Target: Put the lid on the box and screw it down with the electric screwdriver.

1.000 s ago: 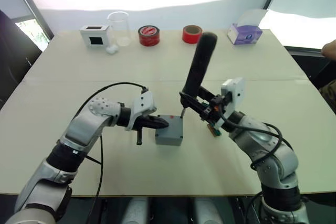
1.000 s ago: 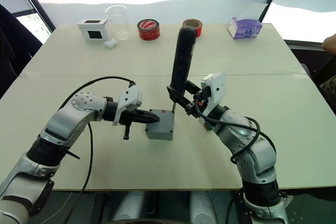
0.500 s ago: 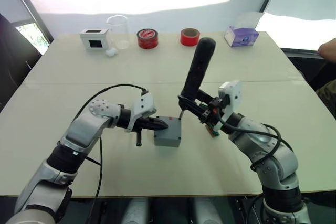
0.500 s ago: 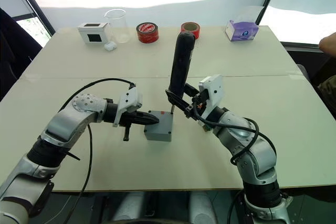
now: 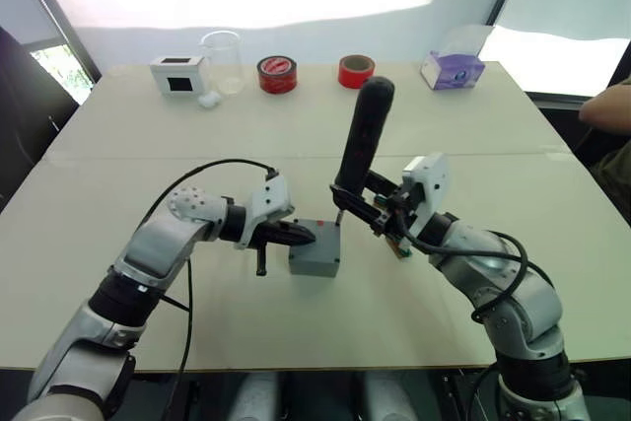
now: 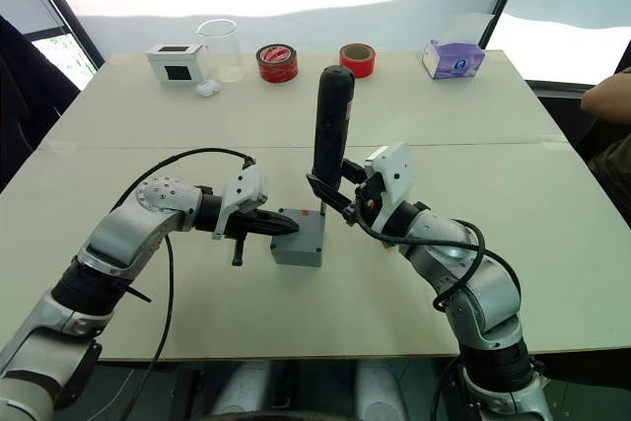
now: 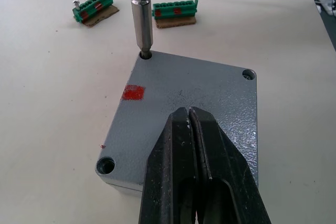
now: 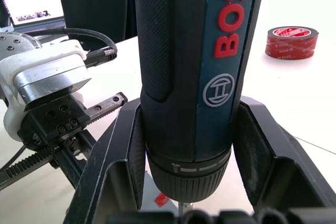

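Tabletop: right end effector [image 6: 340, 202] clamps electric screwdriver [image 6: 330, 125] in lid [image 7: 186, 119]; closed left end effector [image 7: 193, 129] presses lid.

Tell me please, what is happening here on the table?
The robot is screwing a lid onto a small grey box. Its right gripper holds the electric screwdriver upright, with the bit sitting in one corner screw hole of the lid. The left gripper, fingers shut, presses down on top of the lid to hold it steady. The lid already lies on the box. Two small green terminal blocks lie on the table just beyond the box.
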